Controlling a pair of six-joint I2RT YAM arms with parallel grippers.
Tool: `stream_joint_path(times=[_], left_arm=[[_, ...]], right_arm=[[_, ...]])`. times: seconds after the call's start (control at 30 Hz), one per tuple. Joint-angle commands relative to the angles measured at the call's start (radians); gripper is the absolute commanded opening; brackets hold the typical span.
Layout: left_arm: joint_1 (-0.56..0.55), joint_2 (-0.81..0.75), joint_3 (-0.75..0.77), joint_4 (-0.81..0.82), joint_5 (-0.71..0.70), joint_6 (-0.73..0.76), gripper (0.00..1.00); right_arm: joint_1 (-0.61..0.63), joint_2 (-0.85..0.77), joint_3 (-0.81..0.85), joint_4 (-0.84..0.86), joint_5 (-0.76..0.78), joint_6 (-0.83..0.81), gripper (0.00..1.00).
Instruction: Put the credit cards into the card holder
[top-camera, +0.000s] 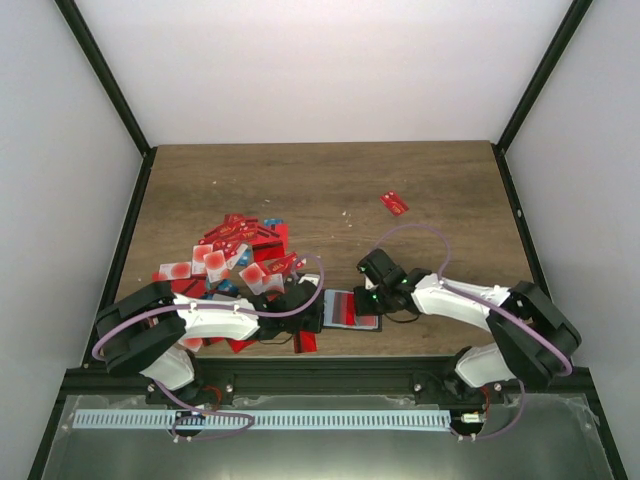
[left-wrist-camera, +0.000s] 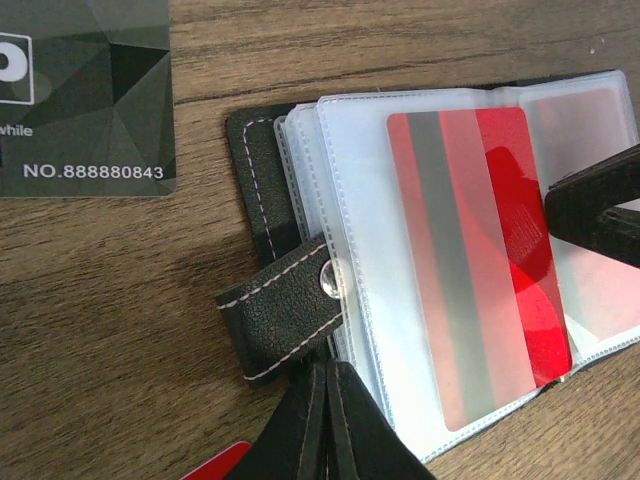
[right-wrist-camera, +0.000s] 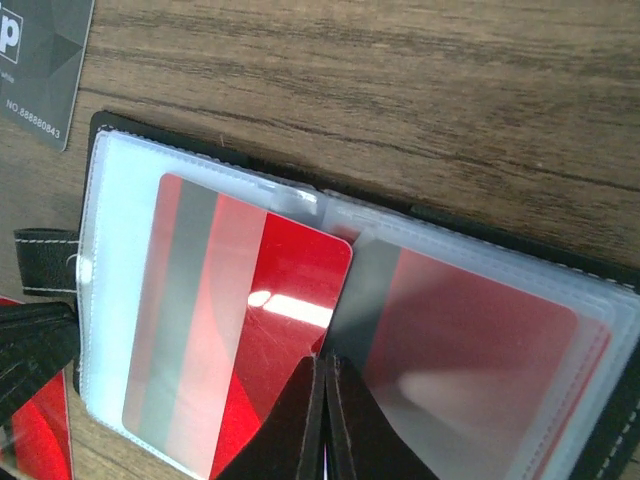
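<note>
Over the open card holder (left-wrist-camera: 255, 150), left and right jaws sit closed, so the red card (left-wrist-camera: 500, 250) should be nudged squarely into its sleeve (left-wrist-camera: 365, 290).

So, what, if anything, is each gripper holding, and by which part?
Right gripper: shut on the red card at its long edge, over the card holder. Left gripper: shut at the holder's edge by the clasp strap; grip unclear.
</note>
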Motion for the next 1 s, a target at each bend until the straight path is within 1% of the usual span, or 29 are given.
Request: stream_joint_path(times=[0.0,0.2,0.63,0.97], left_arm=[[-0.004,-0.007,-0.007,-0.004,-0.012,0.014,0.04],[-0.005,-0.003,-0.007,-0.004,-0.012,0.016,0.04],[-0.004,0.0,-0.007,-0.003,-0.01,0.017,0.04],[-0.004,-0.007,-0.014,-0.007,-0.012,0.018,0.04]], right_arm=[[0.032,0.038,0.035,-0.021,0.071,0.023,0.03],[0.058,0.067,0.05,-0.007,0.062,0.034,0.03],[0.061,0.069,0.044,0.073,-0.057,0.049,0.03],[0.061,0.065,0.045,0.119,-0.102,0.067,0.03]])
